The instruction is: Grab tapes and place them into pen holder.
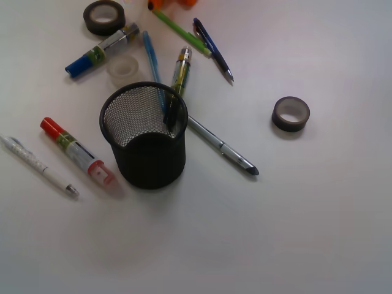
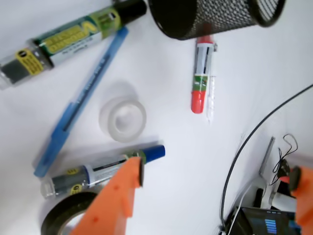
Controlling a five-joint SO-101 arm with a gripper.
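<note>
The pen holder [image 1: 144, 136] stands upright on the white worktop [image 1: 318, 233], left of its middle, with the black cap of a marker behind it showing through its far wall. Nothing can be made out in it.

Three tapes lie flat on the worktop, none in the holder. One dark roll [image 1: 104, 16] sits at the far edge, toward the left corner. The clear roll [image 1: 124, 69] lies just behind the holder, near it but apart. The second dark roll [image 1: 291, 114] lies alone to the right, well apart from the rest.

A blue-capped marker [image 1: 101, 50] lies slanted between the far dark roll and the clear roll. A blue pen [image 1: 151, 61] runs beside the clear roll toward the holder. A red-capped marker [image 1: 76, 150] and a white pen [image 1: 38, 165] lie left of the holder; a silver pen [image 1: 222, 147] angles out from behind it to the right. A green pen [image 1: 181, 32] and a dark blue pen [image 1: 213, 49] lie near the far edge.

In the wrist view the gripper [image 2: 210, 191] hangs above the worktop with its orange fingers [image 2: 120, 193] spread wide and nothing between them. The clear roll [image 2: 122, 118] lies ahead of the fingers, and the far dark roll [image 2: 61, 215] shows partly under one of them.
</note>
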